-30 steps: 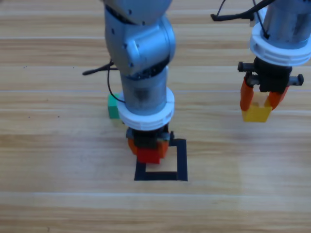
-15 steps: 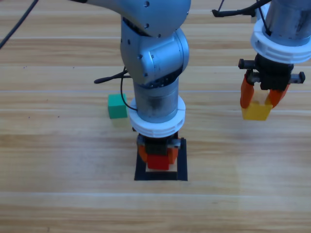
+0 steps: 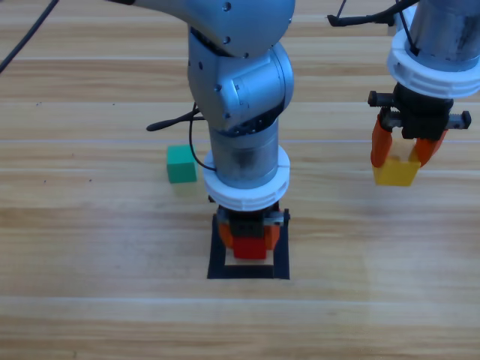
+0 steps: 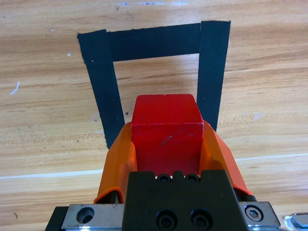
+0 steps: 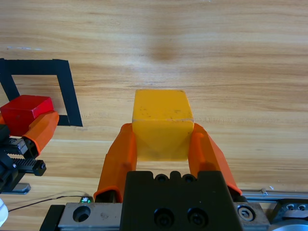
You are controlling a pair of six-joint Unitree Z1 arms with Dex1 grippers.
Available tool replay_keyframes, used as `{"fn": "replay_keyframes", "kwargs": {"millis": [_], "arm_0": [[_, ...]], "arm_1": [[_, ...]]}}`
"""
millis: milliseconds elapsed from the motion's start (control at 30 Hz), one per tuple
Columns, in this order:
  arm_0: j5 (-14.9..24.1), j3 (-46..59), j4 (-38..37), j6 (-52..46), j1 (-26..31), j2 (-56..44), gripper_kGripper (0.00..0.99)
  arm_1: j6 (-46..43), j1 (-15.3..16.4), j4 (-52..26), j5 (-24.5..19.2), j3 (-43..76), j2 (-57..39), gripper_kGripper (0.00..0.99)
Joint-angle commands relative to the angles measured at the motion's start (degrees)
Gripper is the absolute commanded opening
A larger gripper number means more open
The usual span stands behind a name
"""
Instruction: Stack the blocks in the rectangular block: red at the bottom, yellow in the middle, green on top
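Note:
My left gripper (image 3: 248, 238) is shut on the red cube (image 3: 248, 246) and holds it over the opening of the black tape square (image 3: 280, 259). The left wrist view shows the red cube (image 4: 166, 130) clamped between the orange jaws, with the tape square (image 4: 102, 77) just beyond it. Over at the right, my right gripper (image 3: 406, 156) is shut on the yellow cube (image 3: 396, 172), which its wrist view shows as a yellow cube (image 5: 161, 123) held above bare wood. The green cube (image 3: 181, 163) rests on the table left of the left arm.
The left arm's grey body (image 3: 240, 82) covers the table above the tape square. A black cable (image 3: 176, 124) trails beside the green cube. The right wrist view also catches the left gripper with the red cube (image 5: 24, 111) and the tape square (image 5: 67, 94).
The left arm has carried the red cube rightward and toward the front, from the tape square's left edge to over its opening. The green cube is now uncovered. The right arm held still.

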Motion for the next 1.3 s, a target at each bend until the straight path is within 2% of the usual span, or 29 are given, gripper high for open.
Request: {"fn": "replay_keyframes", "kwargs": {"millis": [33,333,800,867,900,933,967,1000,1033,1300], "arm_0": [[0.2,0.8,-1.5,-0.6,-1.6,1.3,0.028],[0.7,5.0,-5.1,-0.5,-2.0,-0.3,0.028],[1.6,5.2,-5.1,0.5,-2.0,-0.2,0.046],[1.7,5.0,-5.1,0.8,-2.0,0.0,0.179],[1.7,4.6,-5.1,0.8,-2.0,0.2,0.327],[1.9,4.3,-5.1,0.8,-2.1,0.2,0.535],[2.0,4.2,-5.1,0.5,-2.3,0.1,0.825],[2.3,4.3,-5.0,0.3,-2.5,-0.1,0.963],[2.4,4.3,-5.0,0.2,-2.6,-0.3,0.988],[3.2,4.1,-3.9,0.2,-2.7,-2.6,0.99]], "arm_1": [[-0.3,1.2,-0.6,0.7,0.6,2.1,0.0],[-0.6,1.2,-0.6,0.7,0.3,2.1,0.0],[-0.9,1.2,-0.6,0.7,0.1,2.0,0.0],[-0.9,1.2,-0.7,0.7,0.1,2.0,0.0],[-0.9,1.2,-0.7,0.7,0.1,2.0,0.0],[-1.0,1.2,-0.7,0.7,0.1,2.0,0.0],[-1.0,1.2,-0.7,0.7,0.1,2.0,0.0],[-1.0,1.2,-0.7,0.7,0.1,2.0,0.0],[-1.0,1.2,-0.7,0.7,0.1,2.0,0.0],[-1.1,1.2,-0.7,0.7,0.1,1.8,0.0]]}}
